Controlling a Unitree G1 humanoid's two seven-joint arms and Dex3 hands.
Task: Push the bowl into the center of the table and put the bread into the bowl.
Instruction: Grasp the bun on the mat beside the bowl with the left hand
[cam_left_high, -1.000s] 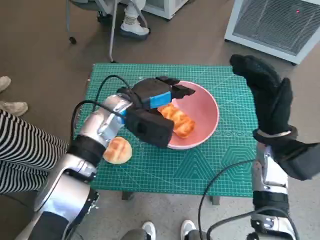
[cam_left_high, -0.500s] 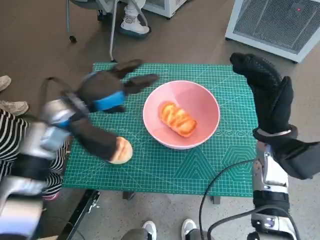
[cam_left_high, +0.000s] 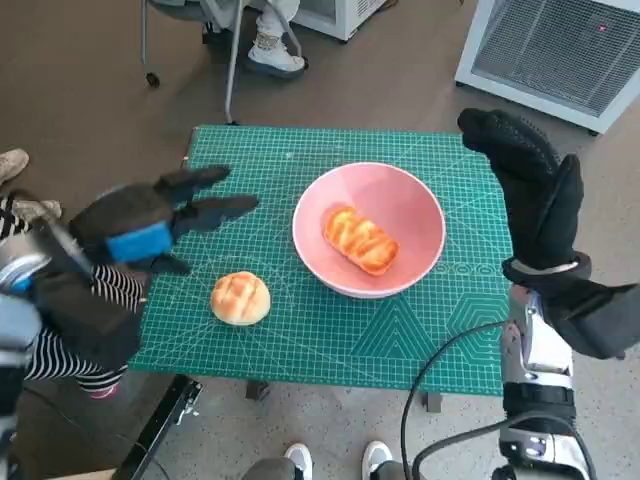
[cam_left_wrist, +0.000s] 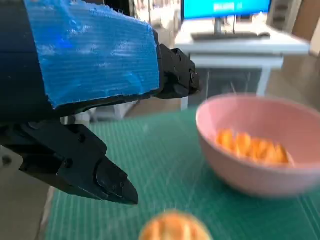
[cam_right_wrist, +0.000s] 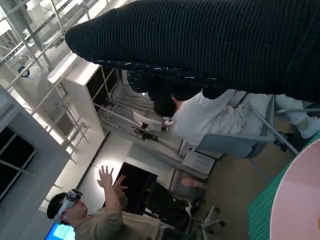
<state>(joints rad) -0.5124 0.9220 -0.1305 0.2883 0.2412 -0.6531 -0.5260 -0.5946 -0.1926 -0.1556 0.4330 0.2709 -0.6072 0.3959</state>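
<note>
The pink bowl (cam_left_high: 369, 229) stands near the middle of the green mat, a long glazed bread (cam_left_high: 359, 239) lying inside it. A round bun (cam_left_high: 240, 298) rests on the mat to the bowl's front left. My left hand (cam_left_high: 140, 232) hovers over the mat's left edge with fingers spread and nothing in them, well apart from bowl and bun. In the left wrist view the bowl (cam_left_wrist: 260, 145), the long bread (cam_left_wrist: 252, 147) and the blurred bun (cam_left_wrist: 174, 227) show past the empty left hand (cam_left_wrist: 90, 100). My right hand (cam_left_high: 530, 190) is raised at the table's right edge, holding nothing.
The green cutting mat (cam_left_high: 330, 330) covers the small table. A striped trouser leg (cam_left_high: 70, 330) and shoes of a person are at the left. A chair and feet stand beyond the far edge. A white appliance (cam_left_high: 560, 50) is at the back right.
My left hand has drawn back from over the bowl to the table's left edge, leaving the long bread in the bowl. The right hand has stayed put.
</note>
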